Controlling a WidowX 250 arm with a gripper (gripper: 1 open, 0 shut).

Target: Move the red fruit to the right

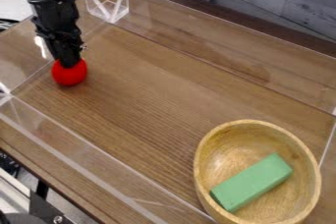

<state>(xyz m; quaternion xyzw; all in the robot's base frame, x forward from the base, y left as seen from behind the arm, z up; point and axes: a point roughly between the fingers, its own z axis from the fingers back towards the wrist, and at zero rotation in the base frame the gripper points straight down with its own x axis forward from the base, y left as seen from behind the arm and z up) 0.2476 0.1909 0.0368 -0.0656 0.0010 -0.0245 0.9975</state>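
Note:
The red fruit (67, 72) is a small round bright red toy resting on the wooden table at the left. My black gripper (65, 58) points straight down onto its top, and its fingers are shut on the upper part of the fruit. The arm rises from there toward the top left corner. The fruit's stem end is hidden by the fingers.
A wooden bowl (223, 144) with a green rectangular block (252, 182) in it sits at the bottom right. Clear plastic walls (79, 135) run along the table's front and left edges, with a clear bracket (110, 8) at the back left.

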